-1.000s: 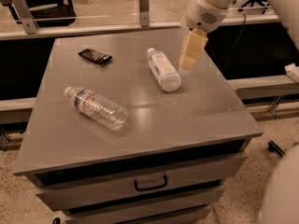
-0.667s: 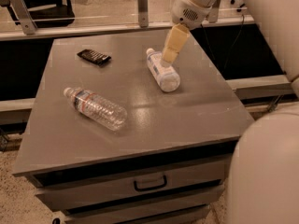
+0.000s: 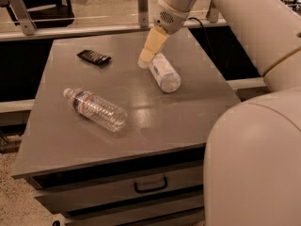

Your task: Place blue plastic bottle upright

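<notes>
Camera view: hand [image 3: 145,60] lower, beside bottle [image 3: 165,74]

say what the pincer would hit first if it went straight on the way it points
Probably the cap end of the lying blue plastic bottle, just under the pincer; depth is unclear, so it could be the table beside it.

Dim, warm brownish light throughout. Broad soft sheen on the grey tabletop [image 3: 146,114], at 6 o'clock from the blue plastic bottle [image 3: 164,73]. Shadows faint and short; a thin one hugs the ribbed bottle [image 3: 96,109]. The gripper [image 3: 144,60] hangs at the blue plastic bottle's 10 o'clock end, evenly lit. The robot arm [image 3: 244,22] at 2 o'clock is brightest. The recess [image 3: 14,79] at 9 o'clock is near black.
</notes>
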Robot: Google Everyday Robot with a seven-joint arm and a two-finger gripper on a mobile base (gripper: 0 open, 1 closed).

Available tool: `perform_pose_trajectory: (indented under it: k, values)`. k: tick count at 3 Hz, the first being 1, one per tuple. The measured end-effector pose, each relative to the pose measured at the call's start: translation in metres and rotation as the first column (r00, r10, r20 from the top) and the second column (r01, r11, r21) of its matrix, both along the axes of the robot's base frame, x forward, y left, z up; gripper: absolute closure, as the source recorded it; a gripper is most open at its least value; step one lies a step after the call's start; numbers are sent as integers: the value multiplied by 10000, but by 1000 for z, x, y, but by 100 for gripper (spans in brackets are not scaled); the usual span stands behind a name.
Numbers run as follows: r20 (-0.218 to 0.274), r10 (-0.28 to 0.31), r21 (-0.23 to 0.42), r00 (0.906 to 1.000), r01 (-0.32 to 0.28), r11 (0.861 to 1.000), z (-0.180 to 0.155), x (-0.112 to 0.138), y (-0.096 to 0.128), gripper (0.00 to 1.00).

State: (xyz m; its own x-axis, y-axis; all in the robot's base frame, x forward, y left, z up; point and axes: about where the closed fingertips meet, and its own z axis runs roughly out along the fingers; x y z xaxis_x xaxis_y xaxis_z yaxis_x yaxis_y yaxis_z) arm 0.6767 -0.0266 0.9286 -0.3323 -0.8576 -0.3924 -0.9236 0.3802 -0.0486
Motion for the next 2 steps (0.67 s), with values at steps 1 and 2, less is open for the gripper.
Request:
perform_pose_trajectory:
  k: [1, 2]
  values:
    - [64, -223, -191, 9997, 224, 9996, -22, 3, 3, 0]
    - [262, -617, -402, 9978, 627, 9972, -48, 14, -2, 0]
